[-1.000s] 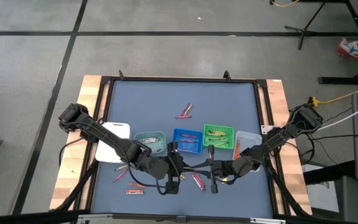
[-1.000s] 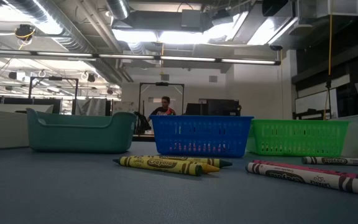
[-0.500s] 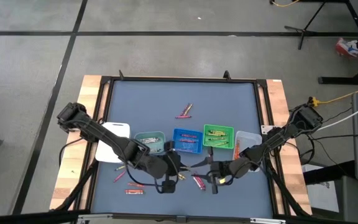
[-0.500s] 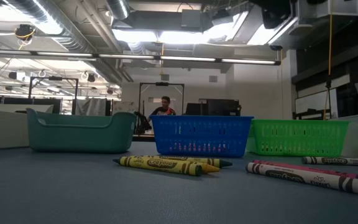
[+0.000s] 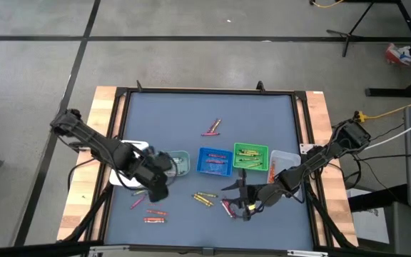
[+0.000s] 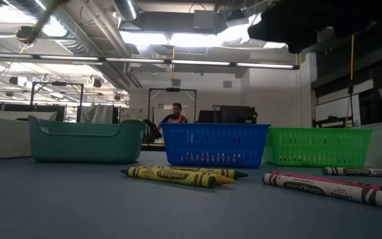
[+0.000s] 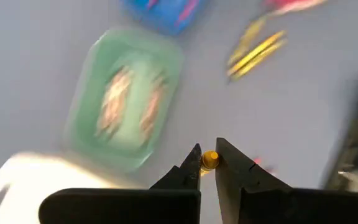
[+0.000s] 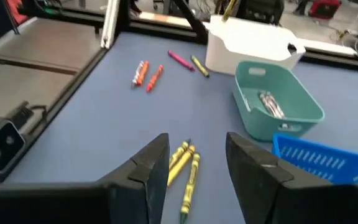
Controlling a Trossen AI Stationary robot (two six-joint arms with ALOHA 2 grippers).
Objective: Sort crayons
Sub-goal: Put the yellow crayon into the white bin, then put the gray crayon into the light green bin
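My left gripper (image 5: 157, 188) hangs over the table near the teal tray (image 5: 174, 163) and the white tray (image 5: 129, 171), shut on a yellow-orange crayon (image 7: 209, 160). My right gripper (image 8: 194, 155) stands open, raised near three yellow crayons (image 8: 183, 167) that lie flat on the blue mat (image 5: 205, 198). It touches nothing. Pink and grey crayons (image 5: 227, 208) lie beside it. More crayons lie at the near left (image 5: 152, 214) and far out on the mat (image 5: 212, 128). The teal tray holds grey crayons (image 8: 270, 102). My left gripper pinches the yellow-orange crayon between its two fingertips. Only one round end of the crayon (image 7: 209, 160) shows between them; the fingers hide the rest. The fingers slant down from above, and the crayon is lifted clear of the mat.
A row of trays crosses the mat: white, teal, blue (image 5: 215, 160), green (image 5: 250, 157) and clear (image 5: 284, 165). A raised black frame (image 5: 205, 91) runs round the mat. A person sits in the room far behind the table (image 6: 175, 113).
My left gripper has swung from above the yellow crayons toward the table's left edge, ending beside the teal and white trays, and has tipped to point more steeply down. It carries the crayon with it. The crayons on the mat have stayed in place.
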